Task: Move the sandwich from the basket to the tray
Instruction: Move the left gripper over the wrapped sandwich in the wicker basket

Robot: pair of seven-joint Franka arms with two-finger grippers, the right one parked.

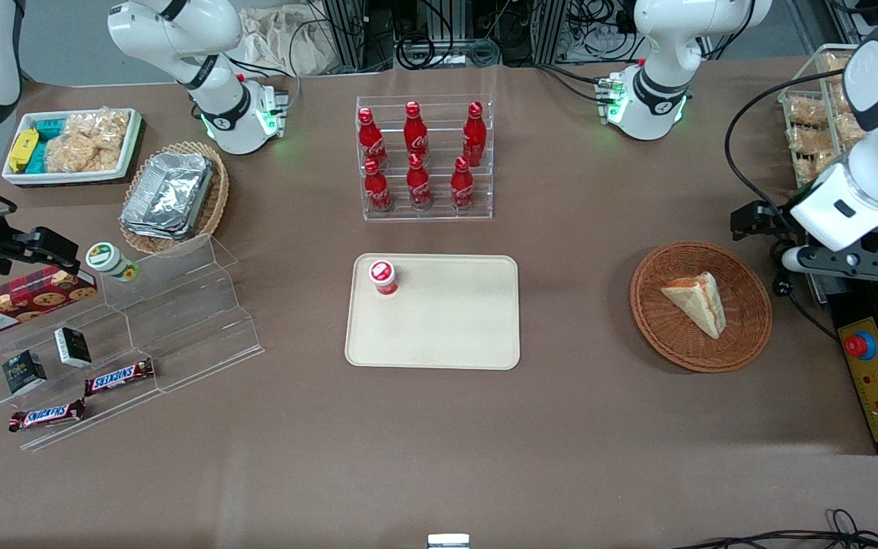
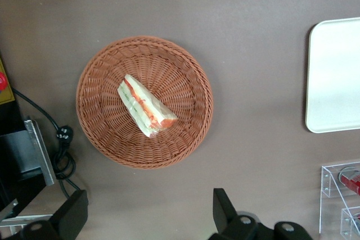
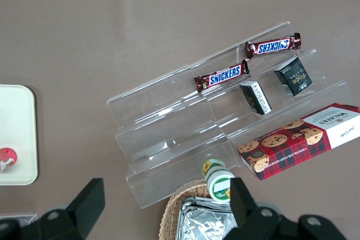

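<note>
From my console, the left arm's black two-finger gripper [image 2: 149, 220] is cut off by the wrist view's edge, so I see only its finger tips; they stand wide apart, released, holding nothing. The triangular cream-bread sandwich with its red-orange filling [image 1: 696, 302] lies in the round reddish-brown wicker basket [image 1: 744, 335] at the front view's right, clear of the jaws. The flat beige plastic tray [image 1: 447, 328] sits mid-frame, a red-capped cup [image 1: 382, 277] on it.
</note>
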